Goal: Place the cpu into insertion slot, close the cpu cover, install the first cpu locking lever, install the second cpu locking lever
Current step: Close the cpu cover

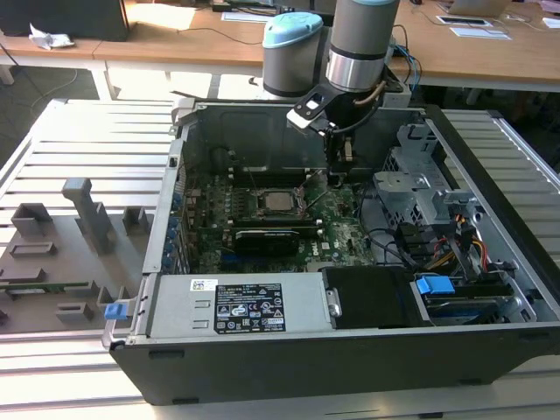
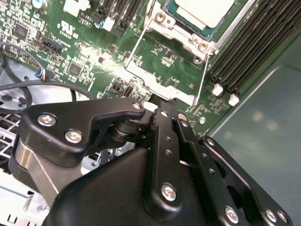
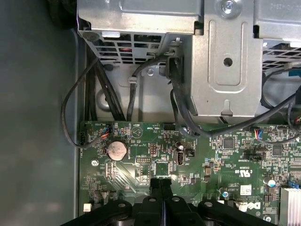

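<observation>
- The gripper [image 1: 337,168] was seen lowered inside the open computer case [image 1: 159,236], which was set on the slatted bench [image 1: 96,140]; its tip was seen below the arm's own body in the exterior view.
- In the first wrist view the fingers [image 3: 154,188] were drawn together with only a thin dark line between them; the gripper was therefore taken as clenched.
- In the second wrist view the gripper [image 2: 162,106] was found with its tip against the free edge of the cpu cover [image 2: 160,84]; whether that edge was pinched or merely touched could not be made out, as the black linkage covered the contact.
- The cpu cover was raised off the socket and tilted, and green board was seen through its window; its hinge side was seen beside the socket.
- The cpu [image 1: 280,203] was seated flat in the socket on the motherboard [image 1: 337,219]; in the second wrist view only a corner of the cpu [image 2: 202,12] was shown.
- The locking levers could not be told apart from the cover's thin edges.
- Black memory slots [image 2: 254,42] were seen just beside the socket.
- A coin cell [image 3: 116,150] was seen on the board near the fingers, and a grey drive cage [image 3: 225,70] with dark cables [image 3: 80,94] beyond it.
</observation>
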{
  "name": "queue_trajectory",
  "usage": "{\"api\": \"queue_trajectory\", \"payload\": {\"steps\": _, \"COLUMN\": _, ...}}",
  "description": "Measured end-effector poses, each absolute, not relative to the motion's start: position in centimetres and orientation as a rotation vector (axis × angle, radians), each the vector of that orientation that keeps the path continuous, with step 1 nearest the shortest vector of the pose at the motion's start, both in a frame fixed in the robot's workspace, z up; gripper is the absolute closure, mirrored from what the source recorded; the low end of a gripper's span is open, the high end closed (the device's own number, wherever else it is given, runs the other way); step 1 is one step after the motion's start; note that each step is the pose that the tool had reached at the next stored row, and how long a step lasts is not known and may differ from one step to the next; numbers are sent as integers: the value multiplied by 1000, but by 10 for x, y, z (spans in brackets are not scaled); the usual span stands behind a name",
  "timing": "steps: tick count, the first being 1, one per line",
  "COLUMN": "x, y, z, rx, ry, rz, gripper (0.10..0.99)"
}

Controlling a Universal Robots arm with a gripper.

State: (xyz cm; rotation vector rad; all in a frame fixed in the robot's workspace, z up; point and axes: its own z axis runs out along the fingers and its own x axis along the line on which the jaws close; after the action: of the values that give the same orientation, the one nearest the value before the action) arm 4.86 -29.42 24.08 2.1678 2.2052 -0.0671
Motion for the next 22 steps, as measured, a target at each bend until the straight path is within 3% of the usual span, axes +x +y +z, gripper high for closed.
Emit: {"api": "queue_trajectory", "payload": {"steps": 22, "x": 12, "y": -294, "z": 241, "rx": 2168, "ry": 2205, "rz": -67, "gripper": 980}}
